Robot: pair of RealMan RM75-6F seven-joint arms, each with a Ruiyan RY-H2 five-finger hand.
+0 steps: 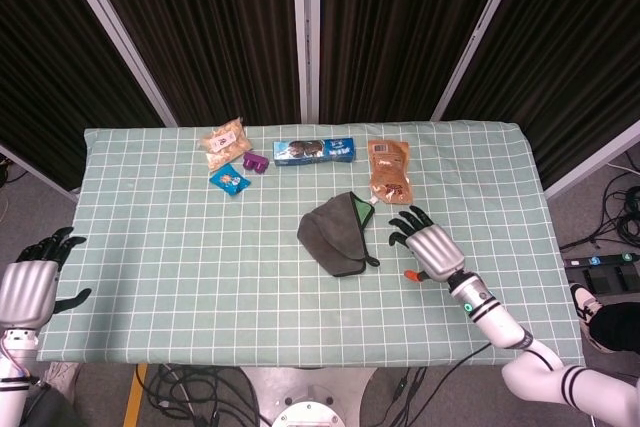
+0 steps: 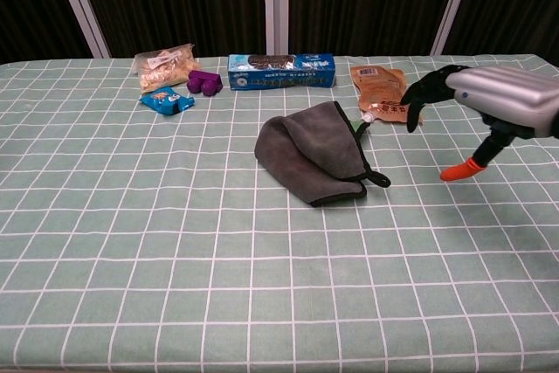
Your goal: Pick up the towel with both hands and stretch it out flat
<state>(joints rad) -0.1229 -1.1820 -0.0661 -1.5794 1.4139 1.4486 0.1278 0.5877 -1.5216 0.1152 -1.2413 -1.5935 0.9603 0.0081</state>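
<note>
A folded grey towel point(image 1: 337, 232) point(image 2: 316, 153) with a dark edge and a green lining lies near the middle of the checked table. My right hand point(image 1: 426, 246) point(image 2: 489, 102) hovers just to its right, fingers spread and holding nothing, a short gap from the towel's edge. My left hand point(image 1: 30, 285) stays off the table's left edge, fingers apart and empty; the chest view does not show it.
Along the far side lie a snack bag point(image 1: 225, 143), a small blue packet point(image 1: 229, 179), a purple object point(image 1: 255, 162), a blue cookie box point(image 1: 315, 151) and an orange pouch point(image 1: 389, 171) just behind the towel. The green checked cloth point(image 1: 200, 277) covers the whole table.
</note>
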